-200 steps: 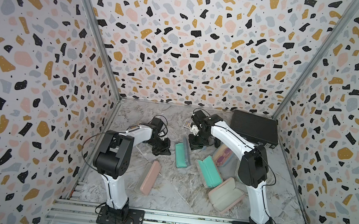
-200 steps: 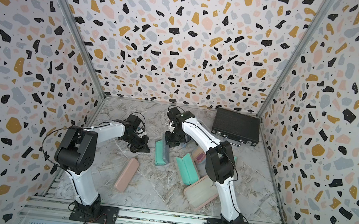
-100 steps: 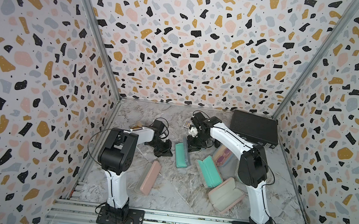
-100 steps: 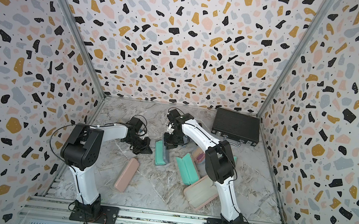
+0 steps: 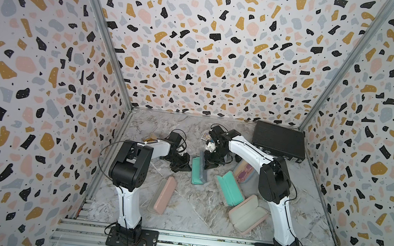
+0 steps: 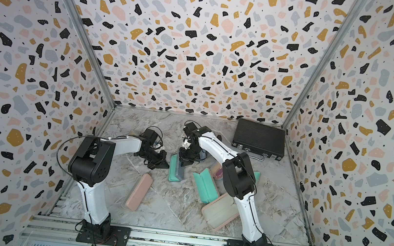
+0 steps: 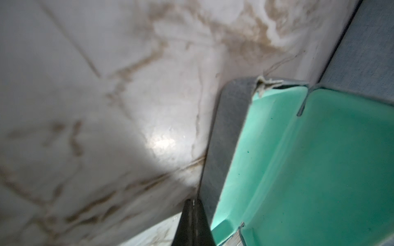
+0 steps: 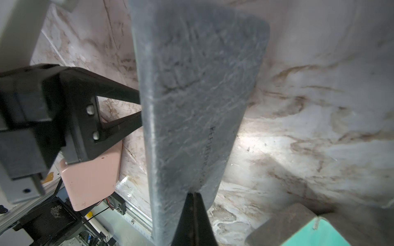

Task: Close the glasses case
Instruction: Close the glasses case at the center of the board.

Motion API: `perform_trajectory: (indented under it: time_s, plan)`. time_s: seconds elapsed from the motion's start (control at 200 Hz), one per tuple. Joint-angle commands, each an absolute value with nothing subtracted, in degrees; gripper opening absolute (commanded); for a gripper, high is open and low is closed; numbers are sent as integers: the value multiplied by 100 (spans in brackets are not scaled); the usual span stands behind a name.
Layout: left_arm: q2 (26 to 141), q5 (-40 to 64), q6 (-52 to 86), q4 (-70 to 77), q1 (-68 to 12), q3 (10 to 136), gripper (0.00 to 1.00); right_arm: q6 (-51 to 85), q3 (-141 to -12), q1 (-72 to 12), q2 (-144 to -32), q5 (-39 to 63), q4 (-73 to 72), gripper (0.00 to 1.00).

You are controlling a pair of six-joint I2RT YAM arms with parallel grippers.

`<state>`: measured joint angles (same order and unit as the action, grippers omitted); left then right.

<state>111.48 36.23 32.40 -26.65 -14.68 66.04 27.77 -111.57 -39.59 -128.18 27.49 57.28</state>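
Observation:
The glasses case (image 5: 197, 171) (image 6: 175, 170) lies mid-table, half open, teal inside and grey outside. Its grey lid (image 8: 191, 95) stands up on edge. My right gripper (image 8: 194, 194) (image 5: 209, 164) is shut, holds nothing, and its tip rests against the lid's outer face. From the other side my left gripper (image 7: 193, 202) (image 5: 185, 166) is also shut and holds nothing. Its tip sits at the foot of the case's grey wall (image 7: 226, 132), beside the teal lining (image 7: 309, 159). The left gripper (image 8: 102, 112) also shows in the right wrist view, just behind the lid.
An open teal case (image 5: 230, 187) and an open pink case (image 5: 247, 215) lie near the right arm. A clear case with pink glasses (image 5: 243, 171) sits behind them. A shut pink case (image 5: 162, 198) lies front left. A black box (image 5: 279, 141) fills the back right corner.
My left gripper has edged right, up to the case, and that arm's elbow has swung right. The right gripper has come down a little and the lid has tipped slightly towards shut.

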Motion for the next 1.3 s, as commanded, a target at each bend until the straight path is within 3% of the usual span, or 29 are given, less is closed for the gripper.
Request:
perform_trajectory:
  time_s: [0.0, 1.296]
  plan:
    - [11336, 3569, 3265, -2646, -1564, 6618, 0, 2804, -11133, -4014, -12851, 2977, 5684, 1]
    - [11378, 3565, 3237, -2729, -1705, 6688, 0, 2852, -11152, -4162, -13441, 3013, 5508, 4]
